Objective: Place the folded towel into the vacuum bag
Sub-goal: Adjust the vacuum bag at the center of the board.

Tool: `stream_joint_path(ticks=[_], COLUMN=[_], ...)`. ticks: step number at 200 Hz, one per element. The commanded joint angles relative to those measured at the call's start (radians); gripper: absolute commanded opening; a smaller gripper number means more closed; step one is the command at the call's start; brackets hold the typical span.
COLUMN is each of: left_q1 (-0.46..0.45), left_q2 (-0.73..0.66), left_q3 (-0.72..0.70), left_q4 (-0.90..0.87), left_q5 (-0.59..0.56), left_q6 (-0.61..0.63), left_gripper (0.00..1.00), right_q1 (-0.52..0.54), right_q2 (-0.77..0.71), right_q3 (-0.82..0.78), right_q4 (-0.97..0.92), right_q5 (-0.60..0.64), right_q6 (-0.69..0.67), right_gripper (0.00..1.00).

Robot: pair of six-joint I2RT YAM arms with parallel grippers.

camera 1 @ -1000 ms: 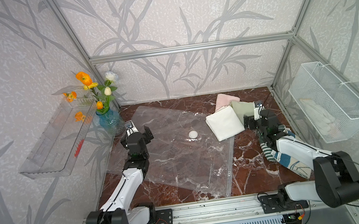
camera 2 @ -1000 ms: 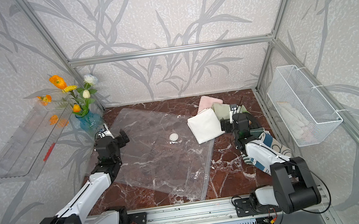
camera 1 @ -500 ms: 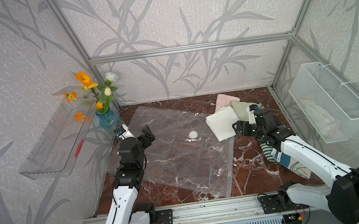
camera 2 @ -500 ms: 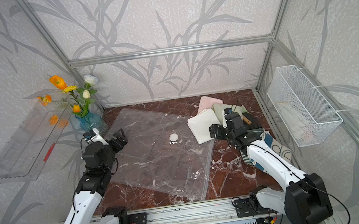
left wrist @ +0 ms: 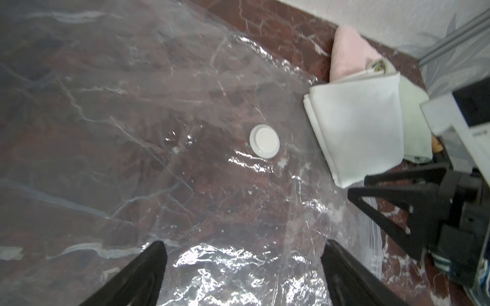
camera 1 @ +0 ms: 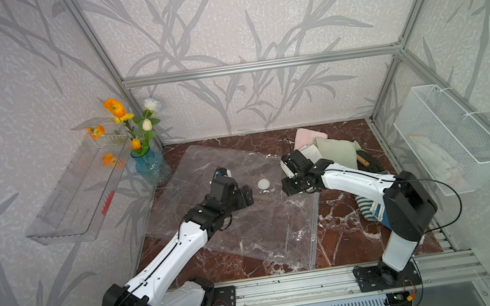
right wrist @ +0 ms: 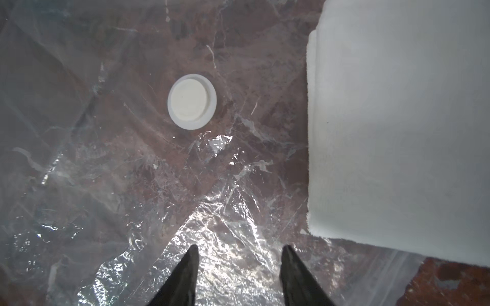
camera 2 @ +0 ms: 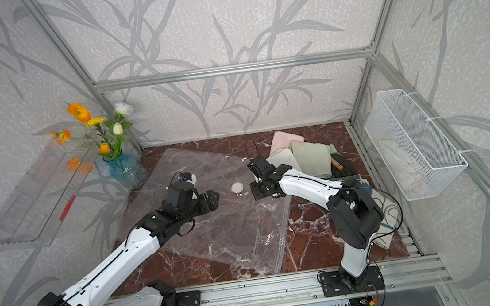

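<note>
Crinkly clear vacuum bag point(right wrist: 106, 164); plush square towel point(right wrist: 397, 132)

Twin arms in white and black

The left arm point(camera 1: 170, 257) and right arm point(camera 1: 353, 178) have smooth white shells with a thin black cable running along each, bulky black joint housings and black square base plates point(camera 1: 224, 298); the left gripper point(left wrist: 244, 242) and right gripper point(right wrist: 240, 247) are black, with fingers point(right wrist: 185, 280) tapering to points.
</note>
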State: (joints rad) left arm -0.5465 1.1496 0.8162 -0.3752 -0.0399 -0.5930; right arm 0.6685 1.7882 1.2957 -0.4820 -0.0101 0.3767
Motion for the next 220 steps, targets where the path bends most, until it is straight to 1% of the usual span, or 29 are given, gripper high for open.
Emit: stream_joint_path(ticks=[1, 24, 43, 73, 104, 143, 188, 220], left_q1=[-0.079, -0.136, -0.133, -0.120, -0.073, 0.037, 0.089, 0.133], left_q2=[0.064, 0.135, 0.175, 0.233, 0.296, 0.310, 0.383, 0.469], left_q3=[0.044, 0.035, -0.005, -0.019, -0.019, -0.112, -0.091, -0.039], left_q4=[-0.056, -0.052, -0.028, -0.004, -0.014, 0.072, 0.074, 0.098], left_q5=[-0.046, 0.013, 0.056, 0.075, 0.102, 0.129, 0.081, 0.063], left_q6=[-0.031, -0.093, -0.139, -0.163, -0.192, -0.266, -0.226, -0.189], left_gripper=[0.92, 0.93, 0.92, 0.92, 0.91, 0.88, 0.88, 0.88], right_q1=[-0.009, -0.022, -0.023, -0.028, -0.028, -0.027, -0.003, 0.066], right_q2=[0.045, 0.120, 0.158, 0.171, 0.147, 0.095, 0.040, 0.001], right_q3=[0.065, 0.124, 0.144, 0.112, 0.018, -0.139, -0.270, -0.347], right_q4=[-0.044, -0.081, -0.095, -0.106, -0.102, -0.072, -0.078, -0.090], right_q5=[-0.004, -0.020, -0.018, -0.003, -0.014, -0.081, -0.150, -0.192], right_q6=[0.006, 0.018, 0.020, 0.019, 0.015, 0.042, 0.057, 0.082], right_gripper=[0.42, 0.35, 0.31, 0.31, 0.30, 0.30, 0.27, 0.26])
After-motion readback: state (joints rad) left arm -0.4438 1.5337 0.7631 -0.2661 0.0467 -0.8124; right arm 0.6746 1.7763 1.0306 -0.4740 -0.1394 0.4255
